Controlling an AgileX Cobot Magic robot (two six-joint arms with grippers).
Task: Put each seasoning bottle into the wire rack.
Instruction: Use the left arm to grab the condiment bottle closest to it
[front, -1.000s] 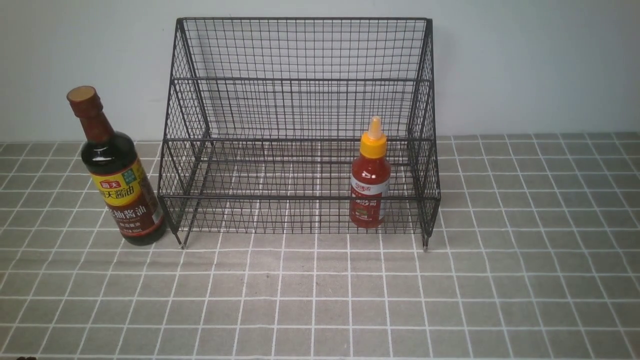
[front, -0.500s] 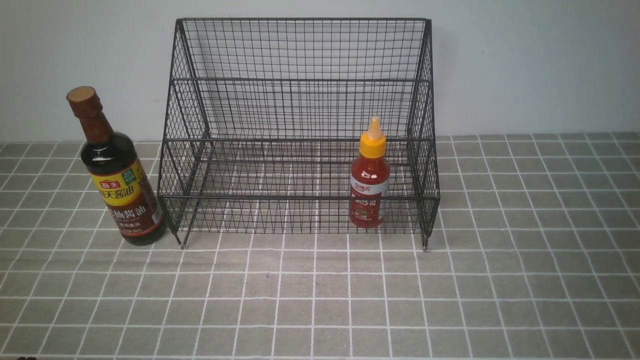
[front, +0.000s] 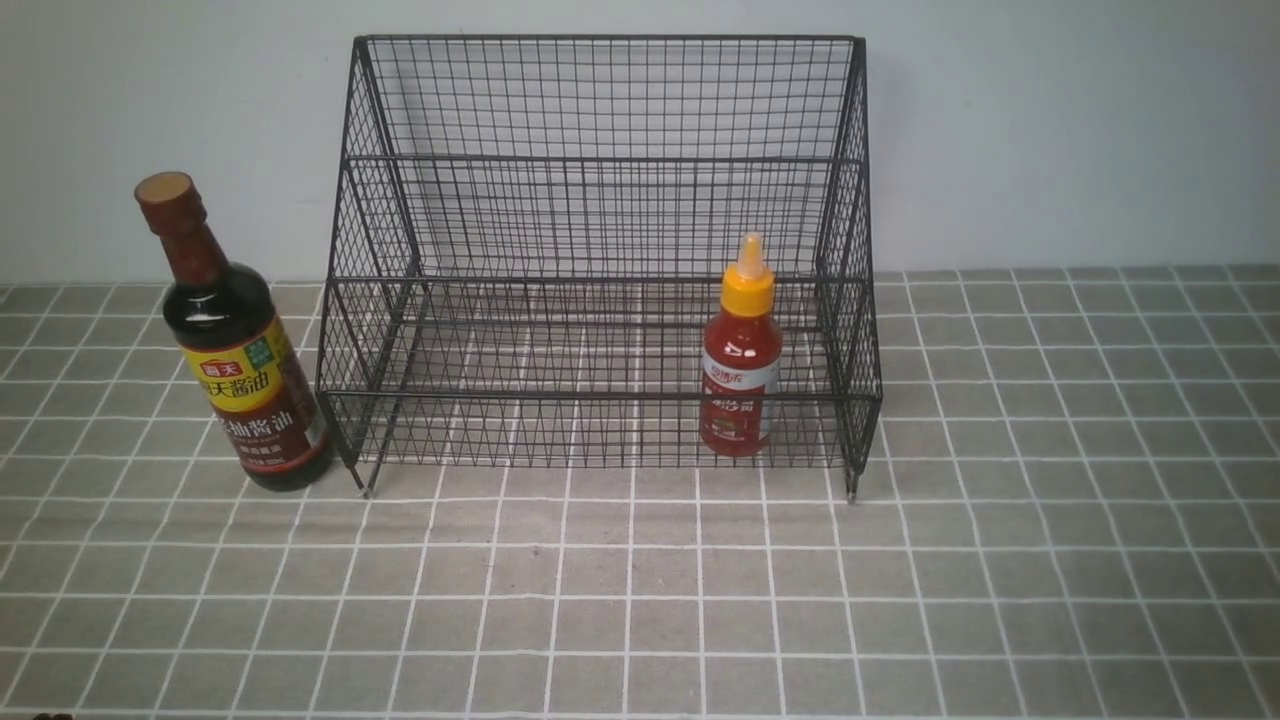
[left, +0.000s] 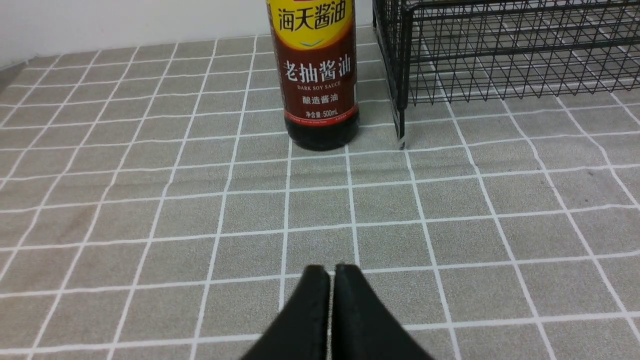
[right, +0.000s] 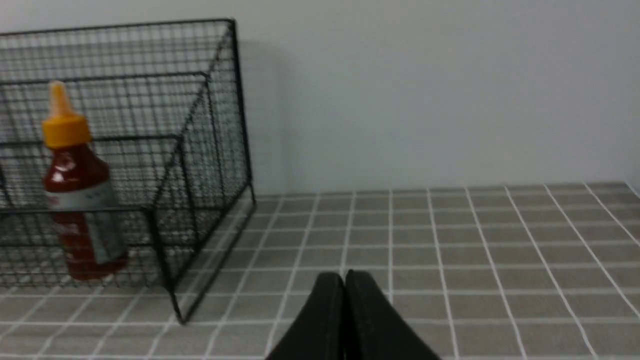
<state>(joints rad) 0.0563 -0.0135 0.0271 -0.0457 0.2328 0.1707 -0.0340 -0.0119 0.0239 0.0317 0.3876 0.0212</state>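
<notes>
The small red sauce bottle with yellow nozzle cap (front: 740, 360) stands upright inside the black wire-mesh stepped rack (front: 600, 160), in its lowest tier near the right end. The tall dark soy-sauce bottle with brown cap (front: 245, 380) stands outside, just beside the rack's left side. The left gripper (left: 331, 270) and right gripper (right: 344, 276) are pinched together, holding nothing.

We see a black wire rack (front: 600, 160), a dark soy btl (front: 242, 345) w/ brown cap & yellow-red label, a red sauce btl (front: 740, 370) w/ yellow cap, & grey cloth (front: 640, 600) w/ white grid.
</notes>
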